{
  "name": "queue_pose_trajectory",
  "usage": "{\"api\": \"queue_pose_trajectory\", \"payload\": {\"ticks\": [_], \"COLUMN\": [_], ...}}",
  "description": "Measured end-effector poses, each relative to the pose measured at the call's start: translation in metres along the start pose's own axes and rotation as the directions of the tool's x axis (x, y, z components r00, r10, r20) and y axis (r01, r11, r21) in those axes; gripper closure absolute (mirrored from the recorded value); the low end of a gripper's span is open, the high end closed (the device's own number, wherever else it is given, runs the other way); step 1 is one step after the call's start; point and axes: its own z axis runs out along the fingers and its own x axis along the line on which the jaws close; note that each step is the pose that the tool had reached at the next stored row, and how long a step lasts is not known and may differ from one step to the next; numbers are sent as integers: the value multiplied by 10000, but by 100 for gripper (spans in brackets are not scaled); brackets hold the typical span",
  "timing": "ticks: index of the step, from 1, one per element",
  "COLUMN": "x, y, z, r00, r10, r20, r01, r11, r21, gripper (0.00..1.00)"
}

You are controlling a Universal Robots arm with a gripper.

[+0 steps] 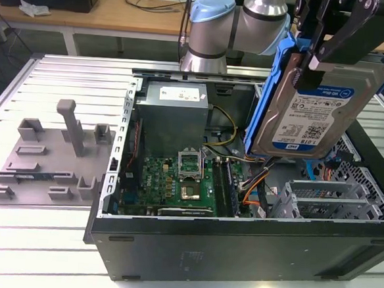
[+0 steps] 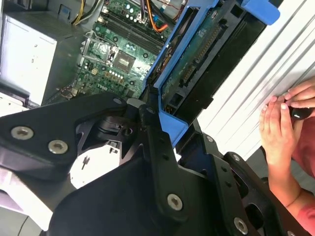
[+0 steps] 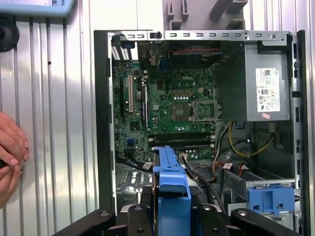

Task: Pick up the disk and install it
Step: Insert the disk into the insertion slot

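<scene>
Hanging above the open computer case [image 1: 238,243], the gripper [image 1: 318,60] has its dark fingers on either side of the upper end of the disk [image 1: 313,109]. It pinches the disk at its blue bracket, so the silver drive is held in the air, clear of the case. The disk stands nearly on edge and tilted, with its white-and-blue label turned toward the exterior view. Below the gripper lies the case's interior, with orange and yellow cables just under the held drive. The green motherboard [image 1: 176,176] sits further along, and the grey power supply [image 1: 174,110] is beyond it. A grey moulded fixture plate [image 1: 52,160] rests on the slatted metal table [image 1: 39,252], well apart from the gripper on the far side of the case. In both wrist views a person's hands [image 2: 280,118] lie on the table beside the case.
</scene>
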Motion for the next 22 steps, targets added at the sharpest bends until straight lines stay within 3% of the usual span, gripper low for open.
{"api": "queue_pose_trajectory", "payload": {"ticks": [19, 22], "x": [3, 7], "y": [-1, -2], "z": [1, 0], "r00": [9998, 9996], "r10": [-189, -273], "r20": [-6, -91], "r01": [189, 273], "r11": [9998, 9996], "r21": [-8, -10], "gripper": [63, 63]}}
